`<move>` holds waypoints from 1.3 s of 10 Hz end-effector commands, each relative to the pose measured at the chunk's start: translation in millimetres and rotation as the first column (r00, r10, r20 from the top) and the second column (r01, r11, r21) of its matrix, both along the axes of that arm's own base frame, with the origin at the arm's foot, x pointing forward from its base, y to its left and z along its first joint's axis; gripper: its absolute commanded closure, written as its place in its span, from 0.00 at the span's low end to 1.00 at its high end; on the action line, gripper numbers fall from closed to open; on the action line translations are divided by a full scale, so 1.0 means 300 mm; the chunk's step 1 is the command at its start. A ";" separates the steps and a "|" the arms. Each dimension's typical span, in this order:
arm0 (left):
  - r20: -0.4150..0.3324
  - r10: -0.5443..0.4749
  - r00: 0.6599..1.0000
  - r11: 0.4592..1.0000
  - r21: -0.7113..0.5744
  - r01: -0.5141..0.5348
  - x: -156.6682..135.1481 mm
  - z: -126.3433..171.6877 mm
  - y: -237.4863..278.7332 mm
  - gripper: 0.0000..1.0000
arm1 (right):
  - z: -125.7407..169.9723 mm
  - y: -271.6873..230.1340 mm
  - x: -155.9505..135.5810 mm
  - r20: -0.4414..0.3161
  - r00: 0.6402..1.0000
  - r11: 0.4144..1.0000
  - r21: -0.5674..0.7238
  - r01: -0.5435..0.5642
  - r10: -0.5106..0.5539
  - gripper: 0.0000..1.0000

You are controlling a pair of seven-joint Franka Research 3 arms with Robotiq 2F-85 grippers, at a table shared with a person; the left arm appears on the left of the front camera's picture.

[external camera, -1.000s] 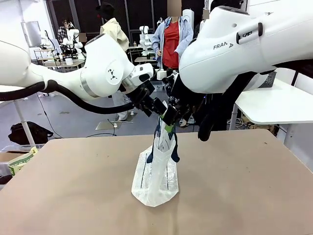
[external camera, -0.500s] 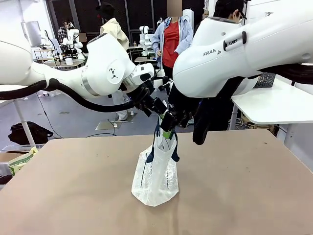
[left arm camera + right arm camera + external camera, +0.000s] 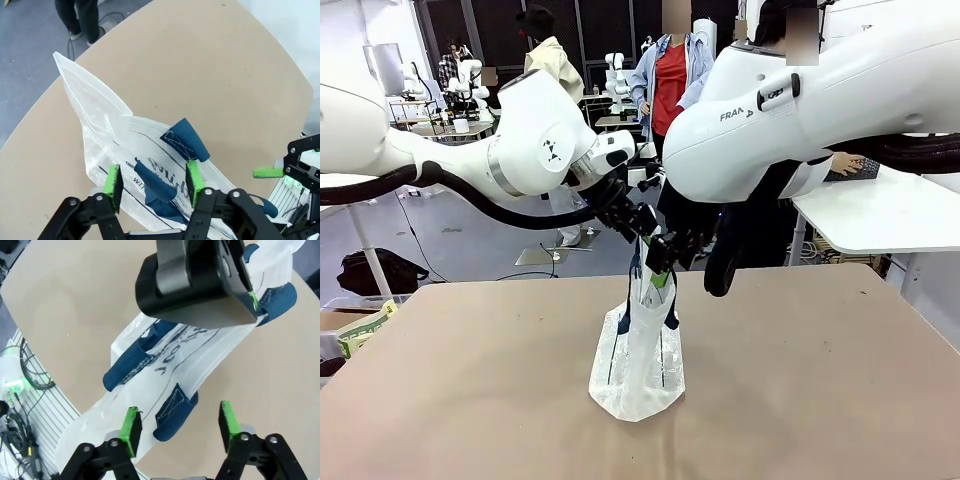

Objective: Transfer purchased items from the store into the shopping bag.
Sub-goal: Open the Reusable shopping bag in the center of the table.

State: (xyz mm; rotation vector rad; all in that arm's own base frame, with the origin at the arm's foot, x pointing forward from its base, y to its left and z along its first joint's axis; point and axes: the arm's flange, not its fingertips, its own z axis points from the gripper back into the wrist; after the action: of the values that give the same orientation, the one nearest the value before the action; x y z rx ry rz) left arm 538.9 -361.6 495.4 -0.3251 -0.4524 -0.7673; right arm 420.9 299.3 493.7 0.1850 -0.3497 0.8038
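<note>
Shopping bag [image 3: 638,372] reaches up between left gripper [image 3: 153,176] and right gripper [image 3: 179,421].

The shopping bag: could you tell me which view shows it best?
The front view: the shopping bag stands whole on the table. The left wrist view shows its lettered top and blue straps; the right wrist view its upper part, partly behind the left gripper.

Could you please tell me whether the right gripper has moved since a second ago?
Yes. In the front view the right gripper has moved down and closer to the shopping bag.
</note>
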 end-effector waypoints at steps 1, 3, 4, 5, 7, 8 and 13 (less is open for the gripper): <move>-0.013 0.011 1.000 1.000 0.018 -0.011 0.009 0.006 0.001 0.98 | 0.009 0.007 0.009 -0.023 1.000 1.000 -0.001 0.001 -0.001 0.85; -0.019 0.016 1.000 1.000 0.022 -0.016 0.011 0.005 0.008 1.00 | 0.009 0.009 0.012 -0.021 1.000 1.000 -0.005 0.004 -0.004 1.00; -0.021 0.012 1.000 1.000 0.027 -0.012 0.010 0.003 0.008 1.00 | 0.007 0.010 0.012 -0.019 1.000 1.000 -0.008 0.007 -0.007 1.00; -0.025 0.011 1.000 0.999 0.032 -0.010 0.008 0.002 0.010 1.00 | 0.007 0.009 0.011 -0.018 1.000 1.000 -0.012 0.011 -0.011 1.00; -0.028 0.018 0.999 0.999 0.045 -0.017 0.011 0.002 0.027 1.00 | 0.008 0.007 0.014 -0.019 1.000 1.000 -0.015 0.018 -0.018 1.00; -0.022 0.033 0.999 0.998 0.059 -0.032 0.011 0.008 0.052 1.00 | 0.007 0.002 0.015 -0.021 0.999 0.999 -0.021 0.032 -0.033 1.00; 0.064 0.150 0.987 0.983 0.095 -0.156 -0.080 0.035 0.398 1.00 | 0.030 -0.099 0.043 -0.015 0.988 0.988 -0.019 0.154 -0.155 1.00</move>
State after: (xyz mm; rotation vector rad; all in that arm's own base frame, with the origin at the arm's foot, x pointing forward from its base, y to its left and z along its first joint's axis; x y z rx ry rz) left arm 536.4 -267.0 505.6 -0.1931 -0.4417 -0.6629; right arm 436.2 273.4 498.1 0.1745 -0.3507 0.6885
